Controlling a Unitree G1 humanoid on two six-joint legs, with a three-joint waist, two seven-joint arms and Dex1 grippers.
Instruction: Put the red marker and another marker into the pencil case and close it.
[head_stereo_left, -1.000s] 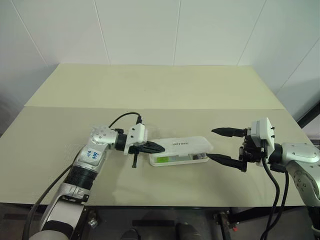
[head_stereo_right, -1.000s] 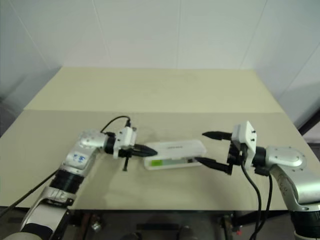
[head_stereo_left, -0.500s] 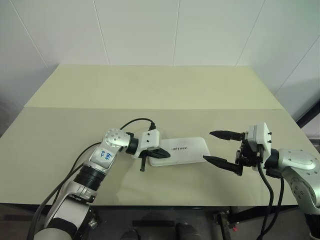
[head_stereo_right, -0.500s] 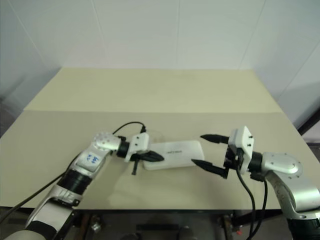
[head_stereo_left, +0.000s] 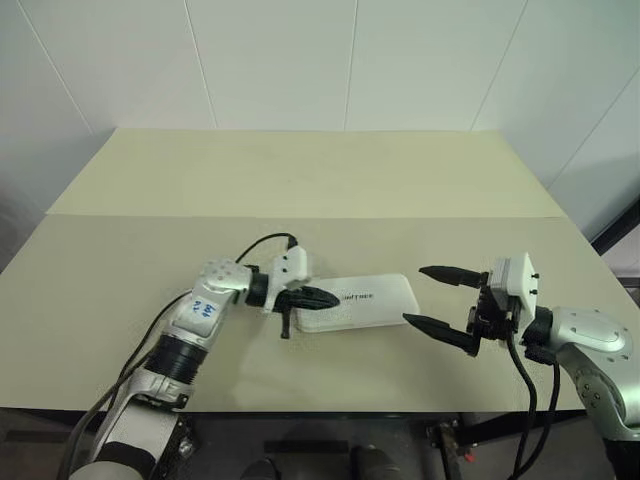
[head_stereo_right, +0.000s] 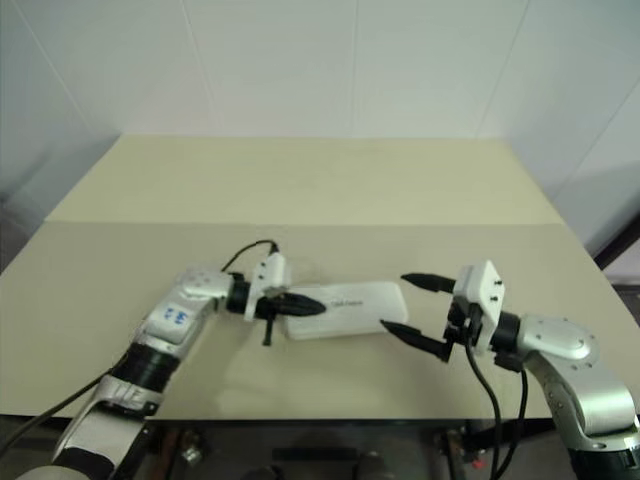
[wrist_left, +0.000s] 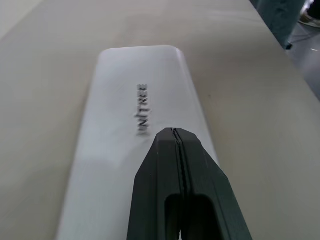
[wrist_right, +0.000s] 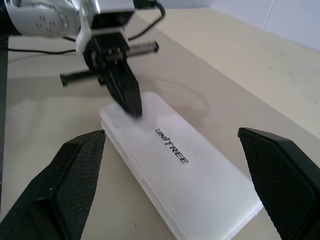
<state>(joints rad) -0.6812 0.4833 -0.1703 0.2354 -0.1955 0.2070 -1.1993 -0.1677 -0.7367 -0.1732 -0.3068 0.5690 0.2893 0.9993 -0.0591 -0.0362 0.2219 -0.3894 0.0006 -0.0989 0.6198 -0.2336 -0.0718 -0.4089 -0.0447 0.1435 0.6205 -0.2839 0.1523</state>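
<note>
The white pencil case (head_stereo_left: 365, 300) lies flat on the table with its lid down and the dark logo facing up. The red marker and the other marker are hidden. My left gripper (head_stereo_left: 328, 297) is shut, and its joined tips rest over the lid's left end (wrist_left: 135, 90), next to the logo. My right gripper (head_stereo_left: 415, 295) stands open just off the case's right end, empty, one finger (wrist_right: 80, 175) on each side of the case's line.
The beige table (head_stereo_left: 300, 180) stretches far behind the case, with a seam running across its middle. The table's front edge (head_stereo_left: 300, 408) lies close below both arms. A black cable (head_stereo_left: 262, 242) loops above my left wrist.
The lid, ajar a second ago with green showing inside, now lies flat. My left gripper reached over the lid's left end, then drew back a little. The right gripper has hardly moved.
</note>
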